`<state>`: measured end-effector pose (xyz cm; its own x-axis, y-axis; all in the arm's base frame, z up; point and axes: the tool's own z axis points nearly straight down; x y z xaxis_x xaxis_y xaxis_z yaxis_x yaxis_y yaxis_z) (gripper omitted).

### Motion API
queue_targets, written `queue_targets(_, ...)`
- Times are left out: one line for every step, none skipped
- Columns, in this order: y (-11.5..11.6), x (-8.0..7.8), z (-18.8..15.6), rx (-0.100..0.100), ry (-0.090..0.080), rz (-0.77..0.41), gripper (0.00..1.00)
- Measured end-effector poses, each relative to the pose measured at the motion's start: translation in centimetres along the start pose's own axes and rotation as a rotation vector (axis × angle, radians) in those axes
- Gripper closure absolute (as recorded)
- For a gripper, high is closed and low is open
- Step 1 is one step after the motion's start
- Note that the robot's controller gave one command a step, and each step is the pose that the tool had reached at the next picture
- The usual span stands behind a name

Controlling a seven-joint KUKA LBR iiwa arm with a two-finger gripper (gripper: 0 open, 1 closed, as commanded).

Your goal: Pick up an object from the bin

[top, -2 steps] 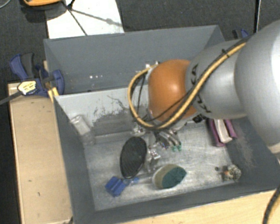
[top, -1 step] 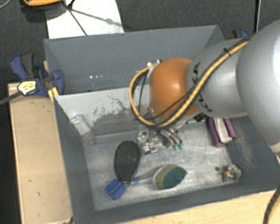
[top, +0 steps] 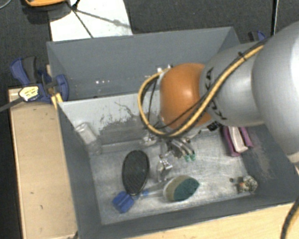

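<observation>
Gripper (top: pixel 171 156) low at the middle of the bin (top: pixel 85 197), between black oval brush (top: pixel 134 170) and round green pad (top: pixel 182 188), its opening impossible to tell, so it should centre over one before closing.

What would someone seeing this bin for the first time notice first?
The grey arm, reaching in from the right, with its orange wrist cover over the middle of the bin. Below it the gripper hangs beside a black oval object, and a round green-and-tan sponge lies near the front wall.
</observation>
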<state>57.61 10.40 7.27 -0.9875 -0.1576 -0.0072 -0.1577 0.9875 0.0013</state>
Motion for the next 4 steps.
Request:
queue_targets(7.6,-0.9,-7.8,-0.004,-0.003,0.093,0.00)
queue_targets(5.8,3.8,0.3,-0.001,0.002,0.141,0.00)
queue_targets(5.9,3.4,-0.1,-0.002,-0.008,0.140,1.00)
queue_targets(5.8,5.3,-12.9,0.000,-0.001,0.133,1.00)
